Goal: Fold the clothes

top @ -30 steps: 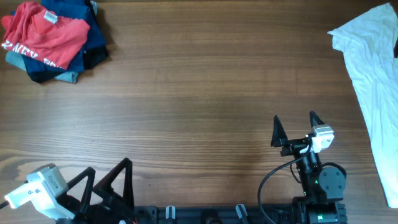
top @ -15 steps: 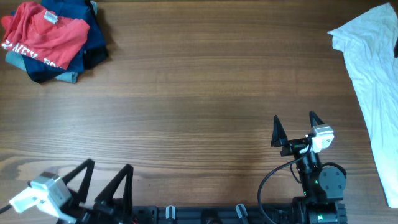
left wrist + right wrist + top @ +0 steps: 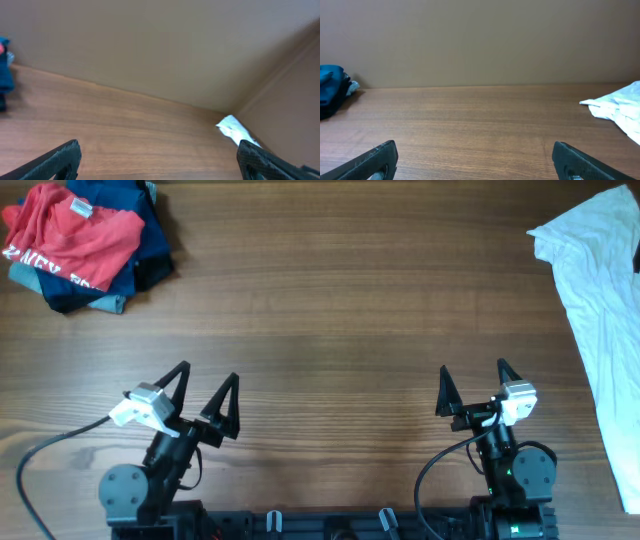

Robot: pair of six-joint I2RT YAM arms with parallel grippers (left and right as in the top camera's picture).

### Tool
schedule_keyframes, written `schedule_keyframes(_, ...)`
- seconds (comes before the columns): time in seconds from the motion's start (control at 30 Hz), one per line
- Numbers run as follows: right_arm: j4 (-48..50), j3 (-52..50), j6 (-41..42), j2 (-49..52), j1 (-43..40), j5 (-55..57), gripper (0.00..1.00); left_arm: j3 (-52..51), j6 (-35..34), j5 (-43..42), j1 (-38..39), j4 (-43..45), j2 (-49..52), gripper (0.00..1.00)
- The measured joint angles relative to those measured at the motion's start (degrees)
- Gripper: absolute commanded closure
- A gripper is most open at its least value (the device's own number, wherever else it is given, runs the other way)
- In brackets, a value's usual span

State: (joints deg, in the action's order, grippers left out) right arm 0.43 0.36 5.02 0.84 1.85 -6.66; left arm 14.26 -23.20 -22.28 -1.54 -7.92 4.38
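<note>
Both pairs of jaws are spread wide and empty, with the left gripper [image 3: 208, 372] and right gripper [image 3: 473, 368] poised over the wood-grain table [image 3: 320, 310]. A red T-shirt [image 3: 70, 235] is heaped on crumpled dark blue shirts [image 3: 145, 255] at the far left corner. A rumpled white top [image 3: 595, 300] is draped along the right edge.

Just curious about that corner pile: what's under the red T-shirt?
Dark blue clothing shows beneath the red T-shirt along its right and lower edges, with a paler blue bit at the bottom. How many garments lie there is covered by the shirt.
</note>
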Motion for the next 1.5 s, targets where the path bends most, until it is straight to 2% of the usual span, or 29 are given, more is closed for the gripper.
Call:
schedule_keyframes(0.17,0.00,0.00,0.00,0.00,0.00,0.00,0.00,-3.85,1.33,1.07,0.11,1.25,-3.02,0.00)
schedule_keyframes(0.3,0.00,0.00,0.00,0.00,0.00,0.00,0.01,-6.12,6.75,1.49,0.15,4.55,-3.56,0.00)
schedule_keyframes(0.43,0.00,0.00,0.00,0.00,0.00,0.00,0.00,-7.93,9.25,2.60,0.15,6.40,-3.56,0.00)
schedule_keyframes(0.67,0.00,0.00,0.00,0.00,0.00,0.00,0.00,-13.11,10.14,3.63,0.42,11.87,-3.58,0.00)
schedule_keyframes(0.8,0.00,0.00,0.00,0.00,0.00,0.02,0.00,-13.46,10.40,5.35,0.42,11.50,-3.58,0.00)
schedule_keyframes(0.97,0.00,0.00,0.00,0.00,0.00,0.00,0.00,-13.62,10.51,7.06,0.42,5.05,-3.58,0.00)
schedule_keyframes(1.5,0.00,0.00,0.00,0.00,0.00,0.00,0.00,-13.62,10.51,7.48,0.42,5.05,-3.58,0.00)
